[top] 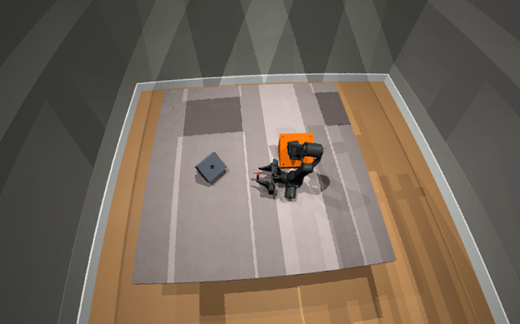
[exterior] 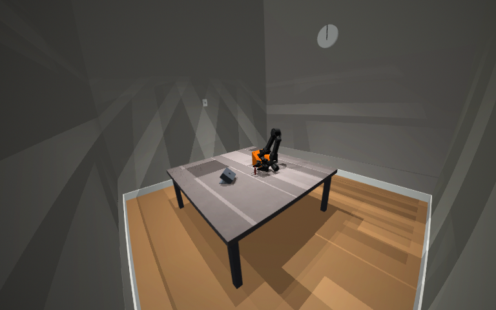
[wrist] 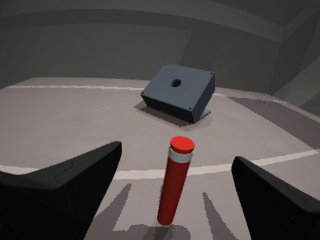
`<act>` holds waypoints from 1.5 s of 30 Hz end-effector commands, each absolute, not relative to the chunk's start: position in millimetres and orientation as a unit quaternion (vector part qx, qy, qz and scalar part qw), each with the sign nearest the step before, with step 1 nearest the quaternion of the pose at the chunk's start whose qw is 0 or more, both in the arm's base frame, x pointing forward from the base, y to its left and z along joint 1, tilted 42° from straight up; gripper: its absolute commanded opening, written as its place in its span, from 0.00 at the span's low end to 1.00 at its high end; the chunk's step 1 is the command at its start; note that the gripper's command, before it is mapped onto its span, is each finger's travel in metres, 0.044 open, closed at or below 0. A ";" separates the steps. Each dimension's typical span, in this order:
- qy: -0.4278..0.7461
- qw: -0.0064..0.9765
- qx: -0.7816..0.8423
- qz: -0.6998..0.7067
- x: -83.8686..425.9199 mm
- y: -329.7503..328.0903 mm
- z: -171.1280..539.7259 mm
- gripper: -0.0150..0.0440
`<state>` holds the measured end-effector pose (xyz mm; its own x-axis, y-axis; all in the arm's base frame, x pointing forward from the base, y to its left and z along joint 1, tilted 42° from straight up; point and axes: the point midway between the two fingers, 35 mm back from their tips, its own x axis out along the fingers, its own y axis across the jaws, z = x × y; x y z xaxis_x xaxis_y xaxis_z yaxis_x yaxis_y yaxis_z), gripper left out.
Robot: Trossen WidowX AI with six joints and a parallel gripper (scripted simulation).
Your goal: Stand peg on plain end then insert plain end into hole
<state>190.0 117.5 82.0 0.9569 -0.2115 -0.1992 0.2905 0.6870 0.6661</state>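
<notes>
The red peg (top: 257,176) (exterior: 255,170) (wrist: 174,185) stands upright on the table (top: 214,233) (exterior: 234,215) (wrist: 60,130), its white-banded end up and its plain end down. My gripper (top: 257,176) (exterior: 254,169) (wrist: 178,156) is open, with one finger on each side of the peg and a gap to both in the wrist view. The sloped grey panel (top: 218,169) (exterior: 227,175) (wrist: 192,90) stands apart from the peg, beyond the fingertips. Its one hole (top: 212,167) (exterior: 229,173) (wrist: 176,83) shows dark and empty in its tilted face.
An orange block (top: 285,151) (exterior: 254,158) stands at the arm's base, behind the gripper. The arm (top: 305,168) (exterior: 276,146) bends down over the table beside it. Striped light and shadow cross the table top.
</notes>
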 end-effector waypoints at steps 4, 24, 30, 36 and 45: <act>0.054 0.917 0.371 -0.137 189.9 117.4 82.0 1.00; 0.074 0.910 0.378 -0.153 198.4 63.6 163.7 1.00; 0.063 0.913 0.376 -0.143 187.7 29.9 190.6 1.00; 0.051 0.917 0.371 -0.136 177.4 9.6 202.5 1.00; 0.117 0.935 0.306 -0.135 183.3 16.4 193.4 1.00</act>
<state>181.0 13.9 197.6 0.9488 -0.1943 -0.2490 0.3093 0.7312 0.6080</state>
